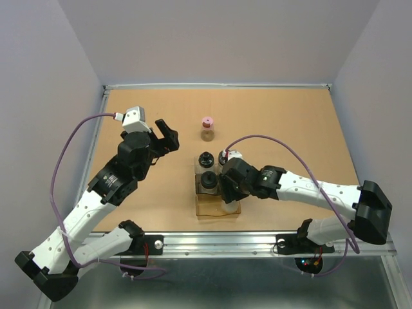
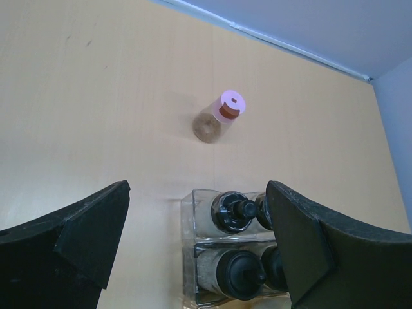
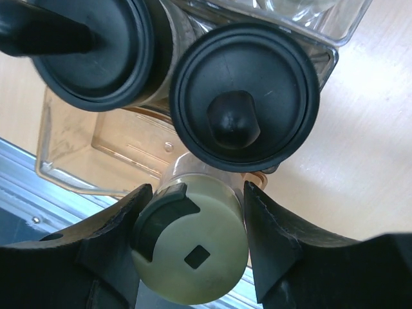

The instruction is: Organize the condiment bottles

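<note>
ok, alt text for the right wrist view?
The right gripper is shut on the yellow-green-capped bottle, seen from above. Just beyond it two black-capped bottles stand side by side in the brown-tinted tray, which rests on the tan table.

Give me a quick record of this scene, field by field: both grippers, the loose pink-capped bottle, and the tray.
left gripper: open, holding nothing, over the table to the left of the tray
right gripper: shut on the yellow-green-capped bottle, at the tray's near end
pink-capped bottle: upright on the table, beyond the tray and apart from it
tray: holds the black-capped bottles, upright
held bottle set down: cannot tell
</note>
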Motion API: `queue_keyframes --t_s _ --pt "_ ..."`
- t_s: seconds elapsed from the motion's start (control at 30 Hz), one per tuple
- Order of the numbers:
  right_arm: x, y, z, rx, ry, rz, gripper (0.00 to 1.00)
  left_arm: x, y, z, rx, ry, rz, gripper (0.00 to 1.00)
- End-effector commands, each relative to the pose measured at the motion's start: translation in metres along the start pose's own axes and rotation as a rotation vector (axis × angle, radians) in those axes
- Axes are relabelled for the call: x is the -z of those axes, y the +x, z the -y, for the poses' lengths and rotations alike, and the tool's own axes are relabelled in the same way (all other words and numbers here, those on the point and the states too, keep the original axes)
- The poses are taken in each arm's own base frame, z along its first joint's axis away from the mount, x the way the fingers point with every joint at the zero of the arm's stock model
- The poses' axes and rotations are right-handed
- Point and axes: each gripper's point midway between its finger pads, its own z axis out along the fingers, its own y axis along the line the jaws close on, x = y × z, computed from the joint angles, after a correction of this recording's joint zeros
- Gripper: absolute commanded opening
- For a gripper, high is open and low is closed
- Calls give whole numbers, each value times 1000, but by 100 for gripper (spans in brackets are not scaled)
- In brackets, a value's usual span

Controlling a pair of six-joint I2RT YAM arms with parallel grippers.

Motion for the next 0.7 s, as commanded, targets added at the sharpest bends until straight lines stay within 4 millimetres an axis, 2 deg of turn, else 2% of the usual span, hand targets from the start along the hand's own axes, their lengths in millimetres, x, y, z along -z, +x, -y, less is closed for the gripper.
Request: queue_keyframes --t_s 0.0,0.17,0.2,0.23,0.27,0.33,0.37,0.5,0.67 --pt "-10 -1 0 19 -2 35 0 1 -9 -3 9 -11 36 99" --pt "-16 7 5 38 13 24 0 1 -9 -5 9 -17 38 99" --pt "-17 9 6 41 17 19 4 1 -8 -5 8 -18 37 99" --pt "-20 11 7 43 18 15 11 0 -8 -5 7 -19 36 99" --pt "-23 14 6 48 19 5 26 0 -7 -5 9 -19 36 99" --pt "-27 19 9 52 27 -5 43 -2 -6 -6 6 -23 32 99" --pt "-29 21 9 55 27 -11 60 -2 -5 -6 5 -26 31 99" --pt "-30 23 8 61 19 -12 81 -6 -1 -8 -4 -37 20 99" --pt "-23 14 2 60 -9 14 93 -9 1 -9 -11 -38 18 99"
